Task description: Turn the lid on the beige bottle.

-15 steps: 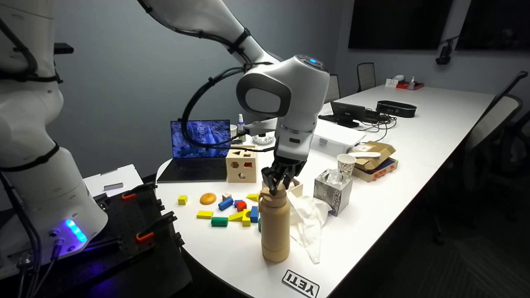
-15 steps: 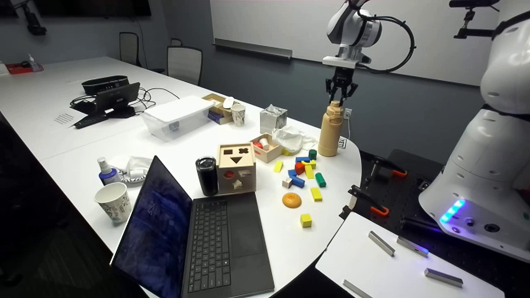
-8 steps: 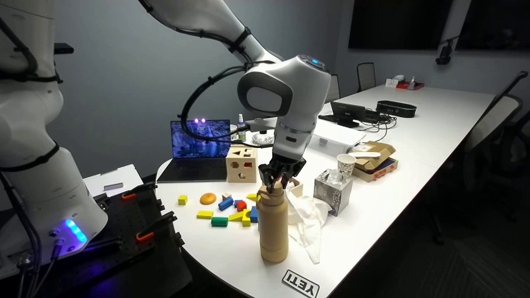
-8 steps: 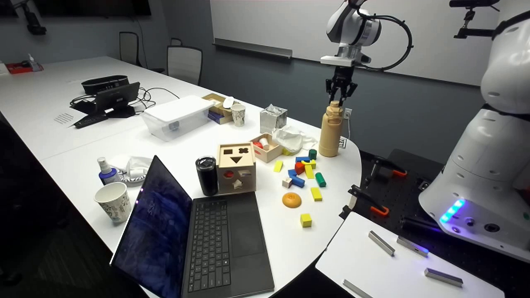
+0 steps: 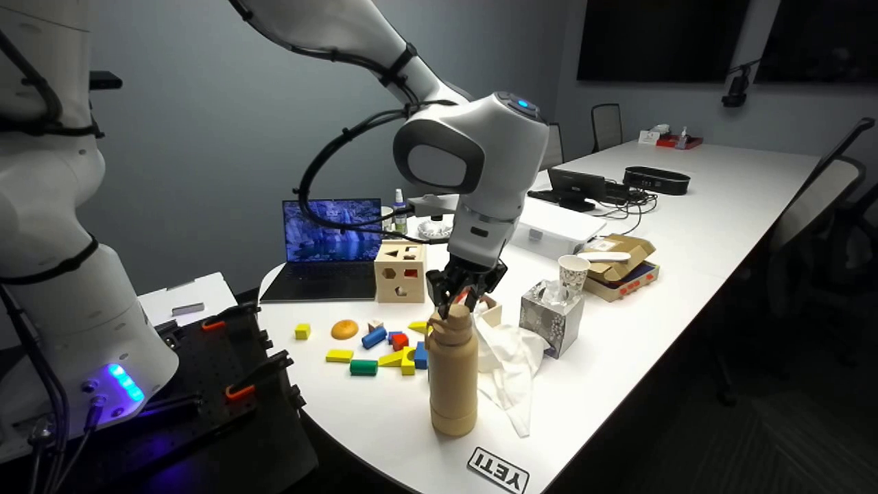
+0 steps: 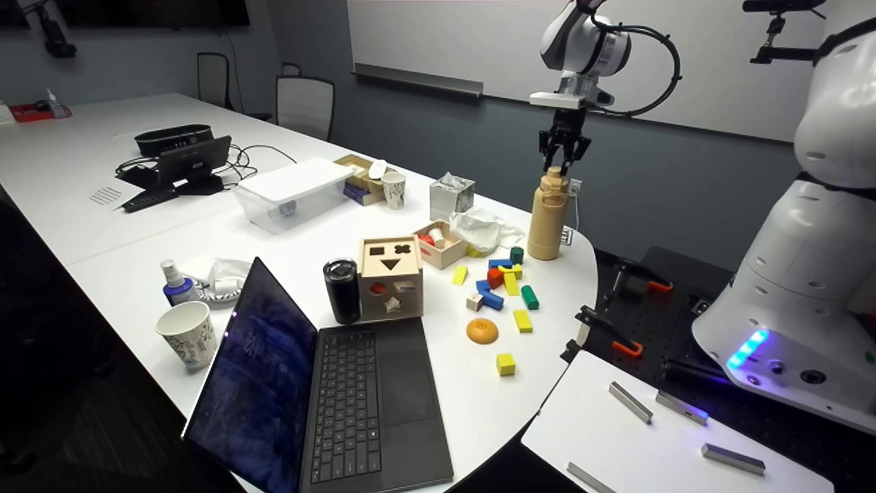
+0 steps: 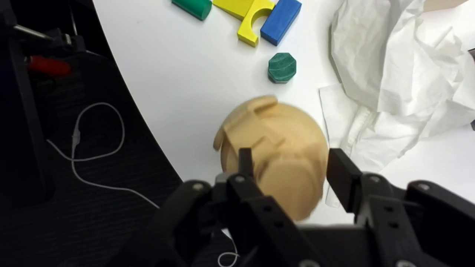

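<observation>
The tall beige bottle (image 5: pixel 453 387) stands upright near the table's rounded end, and also shows in an exterior view (image 6: pixel 545 229). Its round beige lid (image 5: pixel 455 315) is on top, with a loop handle at the shoulder. My gripper (image 5: pixel 457 308) points down over the lid, and it also shows over the bottle in an exterior view (image 6: pixel 556 168). In the wrist view the gripper (image 7: pixel 290 163) is open, with the lid (image 7: pixel 291 187) between its fingers. The left finger is close to the lid. A gap shows on the right. Whether the left finger touches it, I cannot tell.
Crumpled white cloth or paper (image 7: pixel 400 63) lies beside the bottle. Several blocks, including a green one (image 7: pixel 282 67), lie nearby. A tissue box (image 5: pixel 552 319), a wooden shape cube (image 6: pixel 390 277) and a laptop (image 6: pixel 369 411) stand further off. The table edge is close to the bottle.
In an exterior view the bottle and gripper have shifted slightly left since one second ago. The lid's top now shows more between the fingers, which appear a little further apart.
</observation>
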Controlling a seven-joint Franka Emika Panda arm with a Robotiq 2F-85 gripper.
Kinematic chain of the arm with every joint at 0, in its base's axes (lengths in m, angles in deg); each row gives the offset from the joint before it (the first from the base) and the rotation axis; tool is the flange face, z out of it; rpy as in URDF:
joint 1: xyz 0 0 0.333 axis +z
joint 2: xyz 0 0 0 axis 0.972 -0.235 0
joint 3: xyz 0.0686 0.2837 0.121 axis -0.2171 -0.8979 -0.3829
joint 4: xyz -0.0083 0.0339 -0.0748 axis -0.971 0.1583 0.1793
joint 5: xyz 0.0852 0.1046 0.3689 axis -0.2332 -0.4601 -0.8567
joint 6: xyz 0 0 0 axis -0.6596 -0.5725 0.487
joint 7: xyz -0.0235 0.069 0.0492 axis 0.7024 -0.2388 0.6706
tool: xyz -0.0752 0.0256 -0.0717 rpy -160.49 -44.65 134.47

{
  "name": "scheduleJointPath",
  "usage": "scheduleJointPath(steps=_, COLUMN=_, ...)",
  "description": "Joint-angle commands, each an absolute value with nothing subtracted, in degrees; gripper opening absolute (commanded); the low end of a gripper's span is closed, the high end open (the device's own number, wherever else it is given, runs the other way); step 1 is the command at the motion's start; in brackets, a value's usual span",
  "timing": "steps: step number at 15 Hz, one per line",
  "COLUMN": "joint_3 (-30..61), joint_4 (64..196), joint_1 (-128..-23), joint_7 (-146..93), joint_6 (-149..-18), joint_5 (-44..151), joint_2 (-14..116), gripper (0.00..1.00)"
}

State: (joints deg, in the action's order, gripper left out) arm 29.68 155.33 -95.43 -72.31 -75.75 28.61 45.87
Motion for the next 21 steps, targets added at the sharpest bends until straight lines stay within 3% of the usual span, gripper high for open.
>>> scheduleJointPath(steps=1, joint_3=29.8, joint_4=156.2, joint_1=-95.6, joint_7=-72.4, joint_6=-73.6, joint_5=27.5, joint_2=48.0, gripper=0.85)
scheduleJointPath(steps=3, joint_3=29.8, joint_4=156.7, joint_1=-95.5, joint_7=-71.7, joint_6=-73.8, joint_5=27.7, joint_2=48.8, gripper=0.99)
scheduleJointPath(steps=4, joint_3=29.8, joint_4=156.9, joint_1=-95.4, joint_7=-71.7, joint_6=-73.7, joint_5=27.9, joint_2=49.5, gripper=1.0)
scheduleJointPath(steps=13, joint_3=28.9, joint_4=157.0, joint_1=-89.2, joint_7=-75.9, joint_6=-67.4, joint_5=40.7, joint_2=57.5, gripper=1.0)
scheduleJointPath(steps=21, joint_3=22.7, joint_4=155.1, joint_1=-81.3, joint_7=-82.6, joint_6=-67.9, joint_5=56.8, joint_2=60.5, gripper=1.0)
